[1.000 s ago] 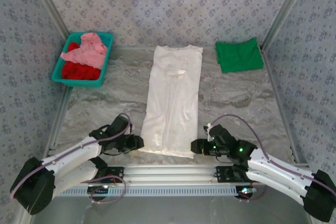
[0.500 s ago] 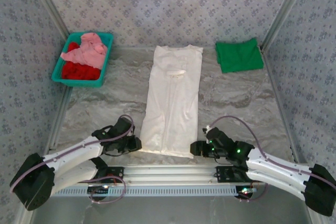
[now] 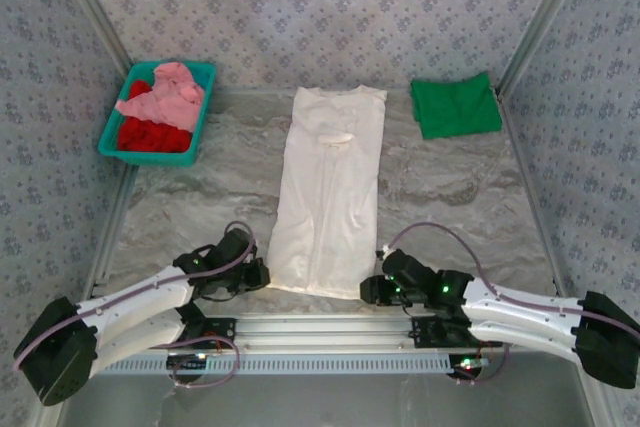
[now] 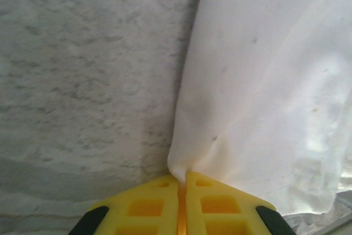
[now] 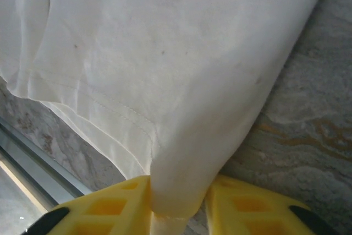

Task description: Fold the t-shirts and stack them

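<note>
Cream-white t-shirt (image 3: 330,187): left fingers (image 4: 151,207) clamp one near hem corner, right fingers (image 5: 104,207) are still closing around the other.

Three walls (image 3: 330,17) close in the space, all papered pale grey-blue with a small repeating floral motif. Slim metal posts (image 3: 95,12) stand slanting in the two far corners. The table (image 3: 190,197) has a marbled grey-and-white top, streaked with darker swirls. A ribbed aluminium rail (image 3: 330,332) runs along its near edge. Below the rail lies a plain grey strip (image 3: 330,402), perhaps floor or a lower ledge. The light is soft and even, with only faint shadows.
</note>
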You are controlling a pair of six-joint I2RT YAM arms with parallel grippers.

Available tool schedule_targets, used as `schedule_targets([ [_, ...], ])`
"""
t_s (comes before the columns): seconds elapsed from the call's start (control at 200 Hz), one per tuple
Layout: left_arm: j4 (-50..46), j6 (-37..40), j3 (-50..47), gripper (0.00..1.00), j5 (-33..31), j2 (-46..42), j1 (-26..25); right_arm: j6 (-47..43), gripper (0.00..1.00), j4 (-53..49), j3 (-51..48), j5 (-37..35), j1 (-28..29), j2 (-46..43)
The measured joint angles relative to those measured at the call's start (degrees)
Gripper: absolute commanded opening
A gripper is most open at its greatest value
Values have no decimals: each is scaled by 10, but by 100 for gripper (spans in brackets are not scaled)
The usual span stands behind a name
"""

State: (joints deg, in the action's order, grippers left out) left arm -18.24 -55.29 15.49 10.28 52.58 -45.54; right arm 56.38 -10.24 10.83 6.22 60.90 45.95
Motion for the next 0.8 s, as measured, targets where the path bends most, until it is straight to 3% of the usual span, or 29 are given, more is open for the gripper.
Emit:
schedule_targets([
  [0.195, 55, -8, -23, 0, 6, -21, -7, -3, 0, 1, 12, -10, 0, 23],
  [0.51, 38, -23, -33, 0, -8, -92, -48, -2, 0, -40, 11, -26, 0, -83],
  [0.64, 29, -22, -28, 0, -18, -77, -56, -3, 0, -73, 12, -31, -7, -121],
  [0.799, 1, -2, 39, 0, -36, -33, -54, -21, 0, -106, 40, -29, -46, -107],
])
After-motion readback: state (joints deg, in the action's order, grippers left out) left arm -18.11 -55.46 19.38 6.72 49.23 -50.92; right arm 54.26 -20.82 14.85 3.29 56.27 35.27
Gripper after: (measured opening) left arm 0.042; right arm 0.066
